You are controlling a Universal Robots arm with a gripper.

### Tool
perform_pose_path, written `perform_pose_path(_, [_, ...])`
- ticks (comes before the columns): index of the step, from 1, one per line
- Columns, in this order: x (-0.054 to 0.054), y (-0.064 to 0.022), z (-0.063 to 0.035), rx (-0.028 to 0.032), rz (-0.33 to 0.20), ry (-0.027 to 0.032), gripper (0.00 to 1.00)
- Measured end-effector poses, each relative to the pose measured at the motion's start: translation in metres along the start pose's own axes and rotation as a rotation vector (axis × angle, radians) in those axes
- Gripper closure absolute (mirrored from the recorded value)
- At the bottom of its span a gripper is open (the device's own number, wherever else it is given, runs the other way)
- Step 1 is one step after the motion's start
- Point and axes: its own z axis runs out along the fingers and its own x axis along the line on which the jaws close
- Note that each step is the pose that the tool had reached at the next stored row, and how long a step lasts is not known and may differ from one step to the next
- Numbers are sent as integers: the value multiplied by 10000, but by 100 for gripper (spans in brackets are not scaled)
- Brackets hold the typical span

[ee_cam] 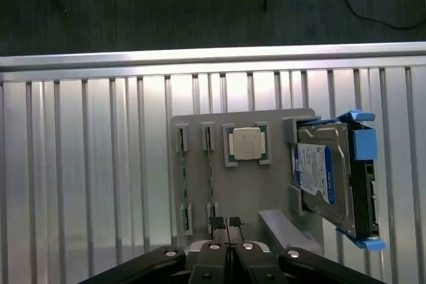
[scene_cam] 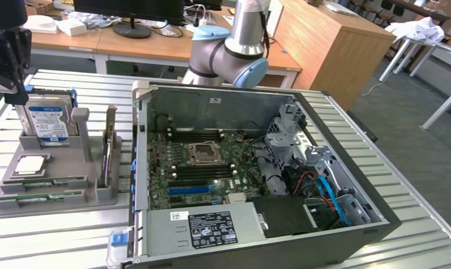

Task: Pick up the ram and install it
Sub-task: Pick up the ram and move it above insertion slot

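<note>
Gripper (ee_cam: 225,223) first: its two tips are pressed together, with nothing between them. It hangs high over the grey tray (scene_cam: 68,165), which sits by the table's (scene_cam: 61,235) edge on the exterior view's left. Two ram sticks (scene_cam: 42,182) sit in grooves along the tray's near edge in that view, not touched yet. A square chip (ee_cam: 246,143) rests in the middle of the tray. A hard drive (ee_cam: 319,177) with blue clips stands at a far corner of the tray.

Farther over, the open computer case (scene_cam: 210,103) lies on the table. Long dark slots (scene_cam: 199,134) run beside the chip socket (scene_cam: 207,152) on its green board.

I think the job is at the pick-up step. To grab a stick, the tips would have to spread and line up with its long thin sides.
</note>
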Motion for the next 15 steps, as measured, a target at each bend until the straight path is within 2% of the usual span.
perform_pose_path(10, [0,-1,0,-1,0,0,89])
perform_pose_path(12, [0,-1,0,-1,0,1,77])
perform_pose_path(13, [0,-1,0,-1,0,0,77])
perform_pose_path(14, [0,-1,0,-1,0,0,70])
perform_pose_path(15, [0,-1,0,-1,0,1,70])
